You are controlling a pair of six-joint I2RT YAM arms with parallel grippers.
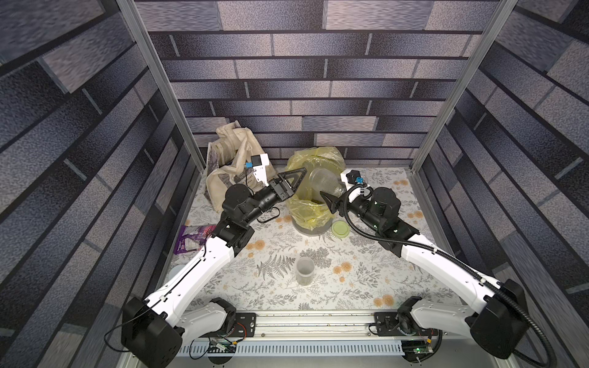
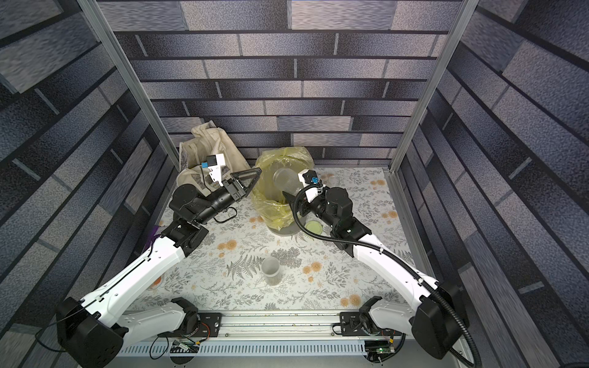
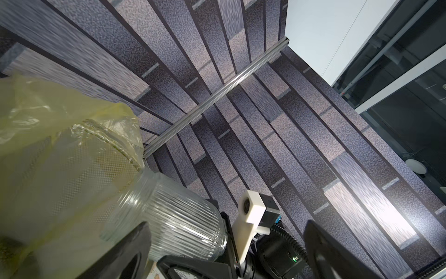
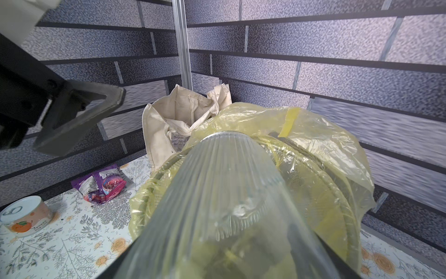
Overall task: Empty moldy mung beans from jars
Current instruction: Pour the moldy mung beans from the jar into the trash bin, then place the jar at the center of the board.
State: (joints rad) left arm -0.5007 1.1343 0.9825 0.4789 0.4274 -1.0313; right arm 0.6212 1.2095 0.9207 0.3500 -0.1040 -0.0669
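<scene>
Wide ribbed clear glass jar [image 1: 325, 183] is held tilted over the open mouth of the grey bin [image 1: 314, 231] lined with a yellow plastic bag [image 1: 307, 213]. Its threaded mouth is pointed away from the right gripper [image 1: 332, 193], and its body is pinched between both right fingers, as seen in the right wrist view. Left gripper [image 1: 301, 174] is spread wide with nothing between the fingers, just beside the bag's rim and apart from the jar.

Lime-green round lid [image 1: 340, 228] is laid flat on the floral-print tabletop [image 1: 255, 286], just beside the bin's base. Short clear jar [image 1: 305, 270] is stood upright and uncapped mid-table, with nothing in it. Dark olive patch inside the bag is probably mung beans, but the view is too blurred.

Orange fruit is pictured on the pull-tab tin can [image 4: 24, 215]. Lettering there, on the purple foil pouch [image 4: 103, 186] and on the cream canvas tote bag [image 4: 183, 108] can't be read.
</scene>
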